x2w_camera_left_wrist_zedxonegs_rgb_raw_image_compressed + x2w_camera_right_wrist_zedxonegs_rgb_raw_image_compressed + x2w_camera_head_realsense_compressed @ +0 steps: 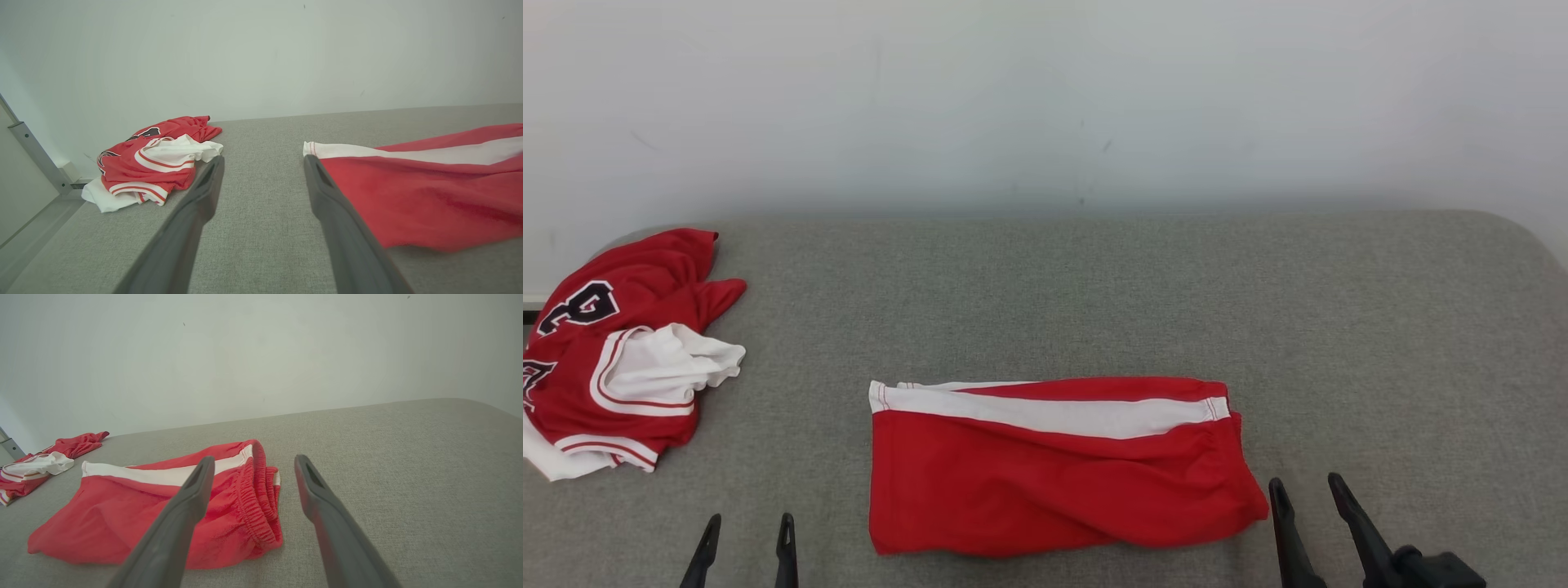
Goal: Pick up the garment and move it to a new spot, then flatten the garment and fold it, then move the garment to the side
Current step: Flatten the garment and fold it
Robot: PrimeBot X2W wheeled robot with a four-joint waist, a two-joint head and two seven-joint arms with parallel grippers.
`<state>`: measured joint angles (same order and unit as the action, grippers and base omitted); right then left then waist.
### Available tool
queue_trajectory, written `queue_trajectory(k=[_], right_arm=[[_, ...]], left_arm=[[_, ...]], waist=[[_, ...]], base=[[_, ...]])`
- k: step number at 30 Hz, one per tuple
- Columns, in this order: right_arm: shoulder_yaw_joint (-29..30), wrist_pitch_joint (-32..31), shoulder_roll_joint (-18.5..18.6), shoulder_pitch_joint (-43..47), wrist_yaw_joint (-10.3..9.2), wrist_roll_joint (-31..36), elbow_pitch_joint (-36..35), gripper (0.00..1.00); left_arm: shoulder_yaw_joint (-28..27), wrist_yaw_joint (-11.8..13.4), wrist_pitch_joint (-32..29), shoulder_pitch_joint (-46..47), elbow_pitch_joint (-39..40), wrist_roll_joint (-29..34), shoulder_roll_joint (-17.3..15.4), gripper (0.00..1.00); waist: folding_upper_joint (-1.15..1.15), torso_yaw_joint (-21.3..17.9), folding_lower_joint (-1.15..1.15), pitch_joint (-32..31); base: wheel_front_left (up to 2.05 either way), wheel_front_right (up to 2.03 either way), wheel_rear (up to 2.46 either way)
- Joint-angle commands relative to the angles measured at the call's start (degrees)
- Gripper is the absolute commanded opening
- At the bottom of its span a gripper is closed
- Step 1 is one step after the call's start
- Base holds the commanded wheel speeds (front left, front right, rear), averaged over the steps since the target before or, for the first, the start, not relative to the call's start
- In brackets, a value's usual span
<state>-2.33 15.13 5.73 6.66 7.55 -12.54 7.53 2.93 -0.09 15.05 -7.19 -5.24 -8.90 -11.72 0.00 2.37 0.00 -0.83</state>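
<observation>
The red shorts (1054, 482) lie folded on the grey table (1094, 286). The left gripper (750, 521) and right gripper (1305, 482) are spread wide, holding nothing.

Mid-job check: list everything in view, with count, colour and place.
shorts: one, red with a white side stripe, laid flat at the near middle of the surface
jersey: one, red and white with dark lettering, crumpled at the surface's far left
padded surface: one, grey fabric, under both garments
wall: one, white, behind the surface
metal rail: one, silver, left of the surface
left gripper: one, dark fingers apart, left of the shorts, empty
right gripper: one, dark fingers apart, by the shorts' waistband end, empty
</observation>
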Motion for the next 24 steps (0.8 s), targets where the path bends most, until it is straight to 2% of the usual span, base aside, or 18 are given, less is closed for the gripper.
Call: queue_trajectory(k=[1,4,14,18,24], right_arm=[[-0.18,0.01,0.41,-1.42,-0.13,0.69,0.55,1.00],[-0.84,0.01,1.16,-4.97,-0.13,1.40,4.47,1.00],[-1.39,-0.49,2.30,-22.15,-0.13,1.89,28.29,1.00],[-0.19,-1.47,2.07,-25.99,-0.13,1.55,37.57,1.00],[0.36,-0.79,2.30,-28.90,-0.13,-0.34,46.09,1.00]], left_arm=[[-0.26,-0.47,0.18,-0.42,-0.15,0.79,0.31,1.00],[-0.47,-0.87,0.18,0.44,-0.29,1.69,1.30,1.00],[-0.11,-2.77,0.18,3.23,-1.11,3.62,3.88,1.00],[0.05,-3.29,0.18,3.85,-1.34,4.13,4.70,1.00],[-0.42,-3.79,0.19,4.29,-1.63,4.56,5.51,1.00]], waist=[[0.00,0.25,0.00,0.15],[0.00,0.97,0.00,0.51],[0.00,4.37,0.00,2.95],[0.00,5.42,0.00,3.62],[0.00,6.07,0.00,4.00]], base=[[0.00,0.00,0.00],[0.00,0.00,0.00],[0.00,0.00,0.00],[0.00,0.00,0.00],[0.00,0.00,0.00]])
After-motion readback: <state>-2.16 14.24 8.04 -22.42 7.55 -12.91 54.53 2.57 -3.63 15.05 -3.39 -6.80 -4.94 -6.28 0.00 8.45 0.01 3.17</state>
